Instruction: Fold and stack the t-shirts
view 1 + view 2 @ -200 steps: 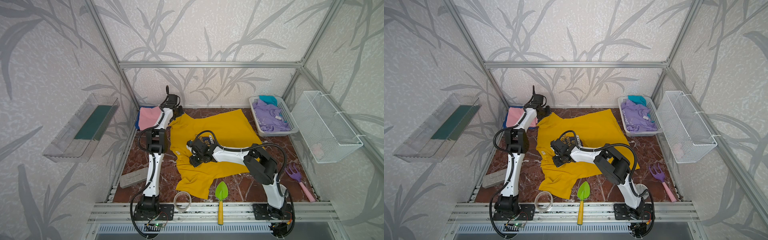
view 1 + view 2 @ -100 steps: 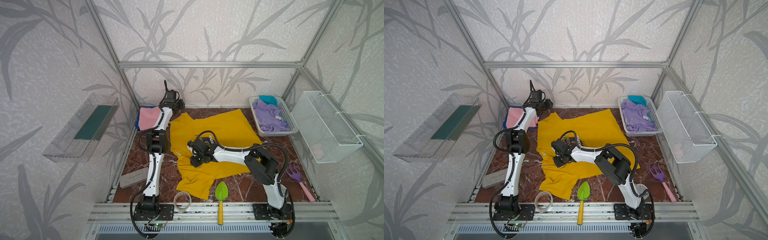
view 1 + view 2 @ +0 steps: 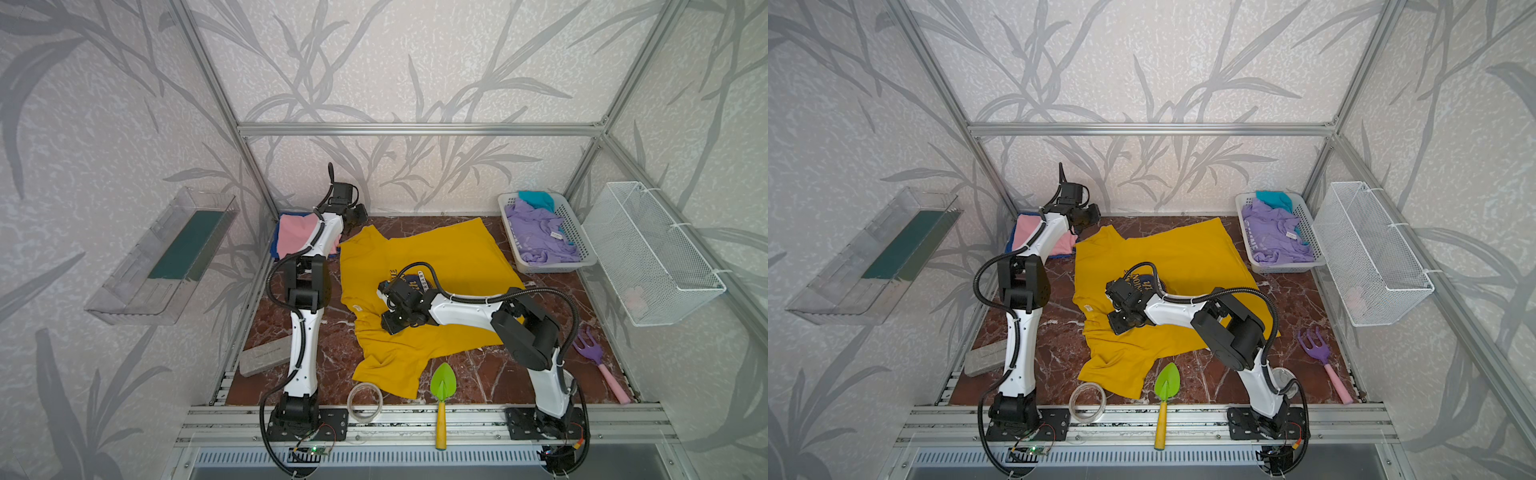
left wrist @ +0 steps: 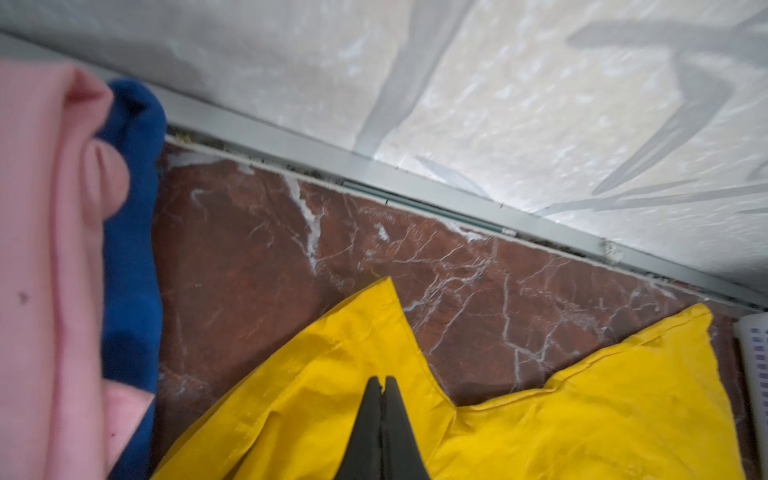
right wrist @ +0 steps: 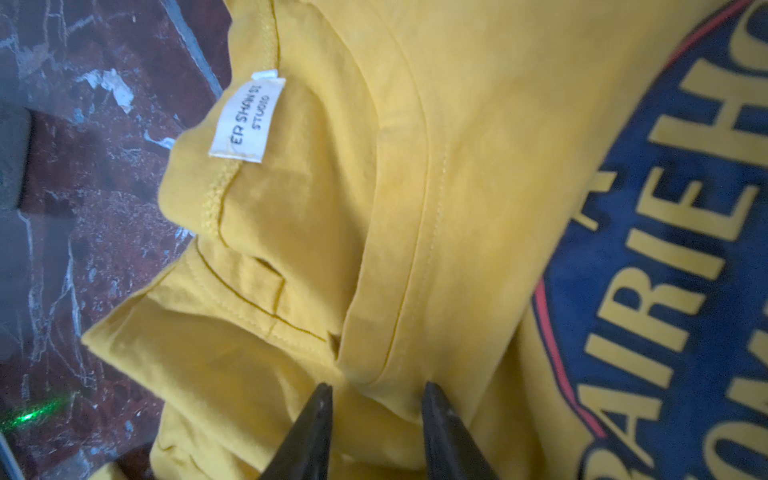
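Far-left corner: folded pink tee (image 3: 293, 235) on a blue tee (image 4: 133, 249), the blue mostly covered. Left pincer (image 4: 382, 380) closed, tips over a sleeve of the yellow tee (image 3: 449, 253); can't tell if cloth is pinched. Yellow tee lies spread on the marble table (image 3: 490, 374), its print half hidden under the right arm (image 3: 465, 309). Right pincer (image 5: 376, 392) parted, straddling the stitched collar. Perforated basket (image 3: 575, 237): crumpled lavender tee (image 3: 536, 232), teal tee (image 3: 536, 198) peeking out.

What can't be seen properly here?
- Print on the yellow t-shirt: right arm covers most in both top views; right wrist view's edge crops it.
- Blue t-shirt: mostly under the pink t-shirt, left wrist view.
- Pink object in the wire basket: too small in a top view.
- Left gripper: shut; its fingers hide any pinched cloth.
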Robot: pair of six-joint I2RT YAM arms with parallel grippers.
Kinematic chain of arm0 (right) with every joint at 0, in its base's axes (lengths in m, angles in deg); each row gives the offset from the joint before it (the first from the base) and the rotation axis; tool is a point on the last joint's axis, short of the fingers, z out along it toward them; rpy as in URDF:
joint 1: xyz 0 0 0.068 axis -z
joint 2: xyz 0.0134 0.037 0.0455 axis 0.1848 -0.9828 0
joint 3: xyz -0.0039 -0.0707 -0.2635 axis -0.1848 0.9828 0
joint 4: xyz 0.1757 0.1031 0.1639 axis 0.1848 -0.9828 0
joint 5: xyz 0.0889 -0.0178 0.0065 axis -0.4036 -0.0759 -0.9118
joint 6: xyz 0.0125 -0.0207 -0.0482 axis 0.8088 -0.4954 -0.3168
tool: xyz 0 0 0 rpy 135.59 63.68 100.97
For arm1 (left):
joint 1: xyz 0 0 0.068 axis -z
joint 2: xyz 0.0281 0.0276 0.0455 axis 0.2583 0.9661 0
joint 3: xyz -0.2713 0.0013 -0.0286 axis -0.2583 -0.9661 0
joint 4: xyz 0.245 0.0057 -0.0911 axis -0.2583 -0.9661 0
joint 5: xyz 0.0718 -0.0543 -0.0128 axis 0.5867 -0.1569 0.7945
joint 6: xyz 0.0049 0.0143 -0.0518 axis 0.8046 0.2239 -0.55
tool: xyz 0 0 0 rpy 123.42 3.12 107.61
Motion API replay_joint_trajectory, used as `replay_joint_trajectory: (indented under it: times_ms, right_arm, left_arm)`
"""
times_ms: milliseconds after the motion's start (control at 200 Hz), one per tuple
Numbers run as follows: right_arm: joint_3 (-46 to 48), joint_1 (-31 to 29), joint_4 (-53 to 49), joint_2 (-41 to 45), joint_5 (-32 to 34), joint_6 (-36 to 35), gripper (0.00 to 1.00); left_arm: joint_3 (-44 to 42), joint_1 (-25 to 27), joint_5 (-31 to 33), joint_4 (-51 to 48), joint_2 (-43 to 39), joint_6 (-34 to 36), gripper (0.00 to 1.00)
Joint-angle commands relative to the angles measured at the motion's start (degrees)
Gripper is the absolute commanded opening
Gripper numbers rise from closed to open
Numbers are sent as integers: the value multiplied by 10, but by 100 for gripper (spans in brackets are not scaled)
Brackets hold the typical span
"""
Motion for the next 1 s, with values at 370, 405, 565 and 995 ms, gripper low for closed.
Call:
replay_joint_trajectory:
  times_ms: [370, 405, 565, 995]
  right_arm:
    - [12, 1, -73, -13, -12, 22, 38]
    - [8, 1, -75, -15, -14, 21, 38]
    - [-12, 1, -72, -35, -27, 7, 39]
    - [-121, 5, -30, -123, -122, -8, 44]
  left_arm:
    - [88, 16, 63, -116, 109, -34, 0]
    - [94, 16, 55, -109, 116, -36, 0]
    - [145, 18, -31, -35, 173, -74, 0]
    - [228, 16, -91, 137, 205, -134, 13]
